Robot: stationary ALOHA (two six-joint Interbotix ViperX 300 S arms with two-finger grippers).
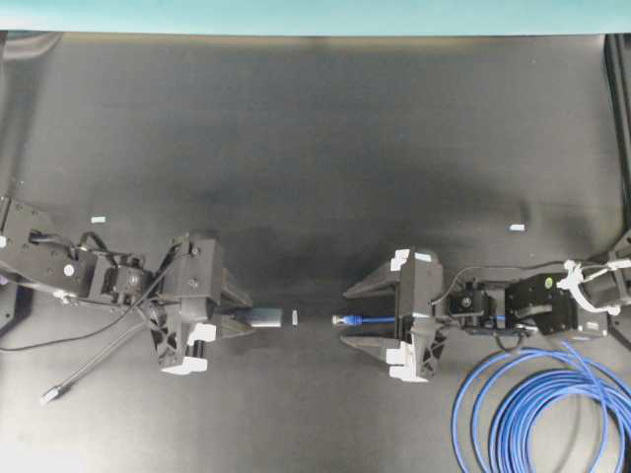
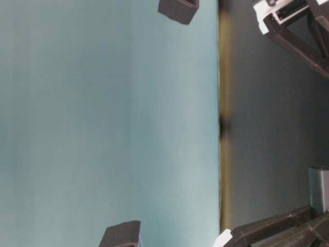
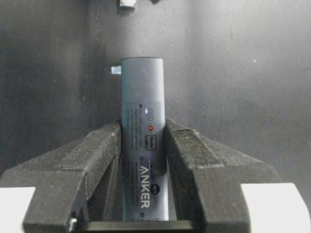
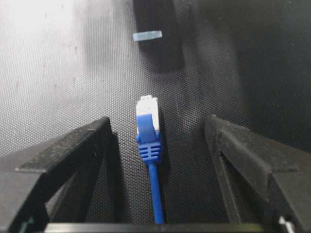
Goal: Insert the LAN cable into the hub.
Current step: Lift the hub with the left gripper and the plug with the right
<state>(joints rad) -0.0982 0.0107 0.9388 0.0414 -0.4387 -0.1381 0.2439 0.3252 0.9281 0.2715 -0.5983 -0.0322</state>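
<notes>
The hub, a slim grey bar with white lettering, sticks out forward between my left gripper's fingers, which are shut on its sides. In the overhead view the left gripper holds the hub pointing right. The LAN cable's clear plug with its blue boot lies on the mat between my right gripper's wide-open fingers, touching neither. In the overhead view the plug points left at the hub across a short gap, inside the right gripper. The hub's corner also shows in the table-level view.
The LAN cable's blue coil lies at the bottom right. A thin grey cable ending in a small silver plug trails at the bottom left. A small white tape piece lies between hub and plug. Two more tape marks lie on the black mat.
</notes>
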